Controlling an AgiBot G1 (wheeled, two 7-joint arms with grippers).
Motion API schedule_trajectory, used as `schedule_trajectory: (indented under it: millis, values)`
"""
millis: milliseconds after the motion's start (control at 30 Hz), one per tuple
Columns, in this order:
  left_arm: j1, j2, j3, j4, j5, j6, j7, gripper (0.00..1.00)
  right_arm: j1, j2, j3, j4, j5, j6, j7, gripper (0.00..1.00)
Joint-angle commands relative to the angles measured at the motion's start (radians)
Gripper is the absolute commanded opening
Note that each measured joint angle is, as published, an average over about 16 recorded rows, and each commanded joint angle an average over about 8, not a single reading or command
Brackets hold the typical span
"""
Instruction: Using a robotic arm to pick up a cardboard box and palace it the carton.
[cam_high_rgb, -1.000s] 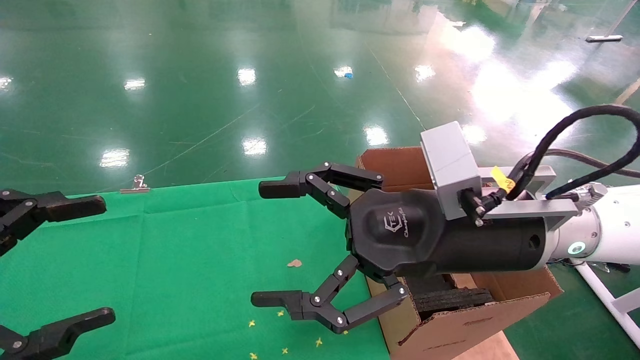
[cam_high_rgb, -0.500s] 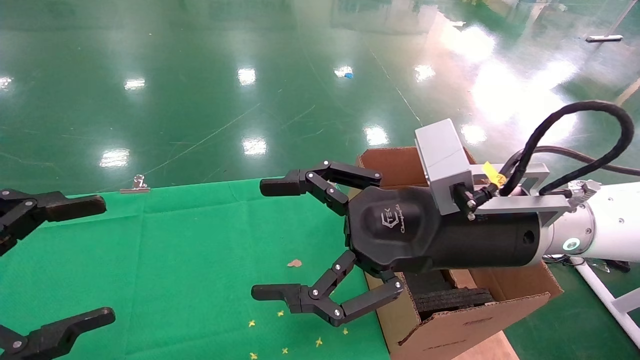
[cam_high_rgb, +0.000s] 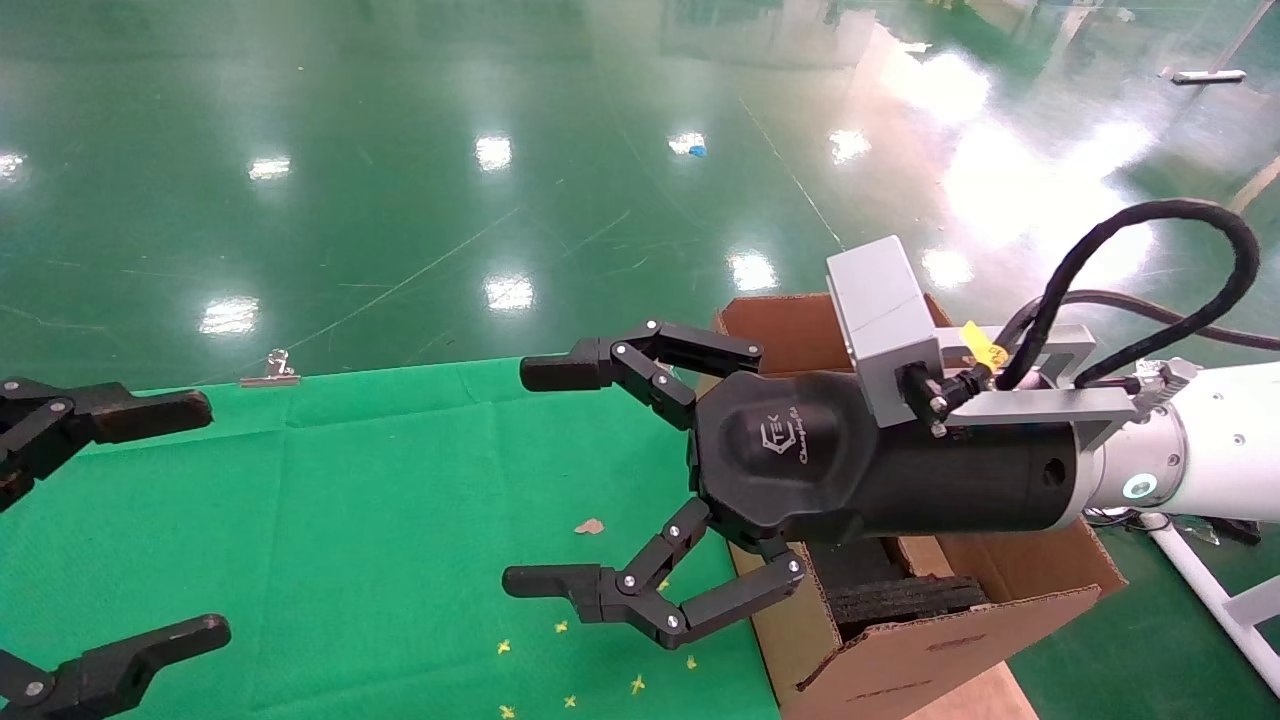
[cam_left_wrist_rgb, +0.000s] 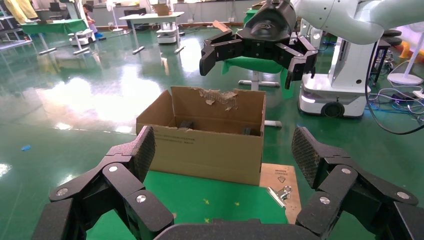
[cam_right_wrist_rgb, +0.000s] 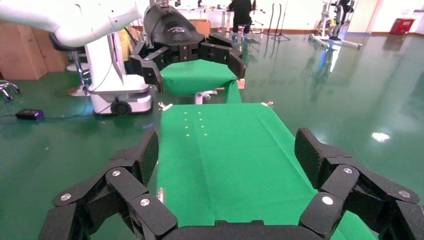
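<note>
**Right pincer held apart above the carton's edge**

The right pincer (cam_high_rgb: 560, 480) of the robotic arm (cam_high_rgb: 1215, 450) is being held above the carton's (cam_high_rgb: 940, 640) side toward the green-covered surface (cam_high_rgb: 380, 500), with its fingers (cam_high_rgb: 560, 372) spread wide apart and nothing gripped between them. The carton is being seen standing just beside the surface, its flaps upright, one ragged (cam_left_wrist_rgb: 217, 96), with black foam (cam_high_rgb: 900, 597) lying inside. The left pincer (cam_high_rgb: 150, 520) is being held over the surface, well apart from the carton, fingers likewise spread and empty. The small cardboard box is not being shown on the green-covered surface.
</note>
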Motion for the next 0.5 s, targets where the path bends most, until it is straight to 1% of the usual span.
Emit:
schedule_trajectory:
  millis: [33, 500]
  values:
    - [0.000, 0.000, 0.000, 0.000, 0.000, 0.000, 0.000, 1.00, 0.000, 0.000, -0.001, 0.000, 0.000, 0.000, 0.000, 1.00]
    - [0.000, 0.000, 0.000, 0.000, 0.000, 0.000, 0.000, 1.00, 0.002, 0.000, -0.002, -0.002, -0.001, 0.001, 0.001, 1.00]
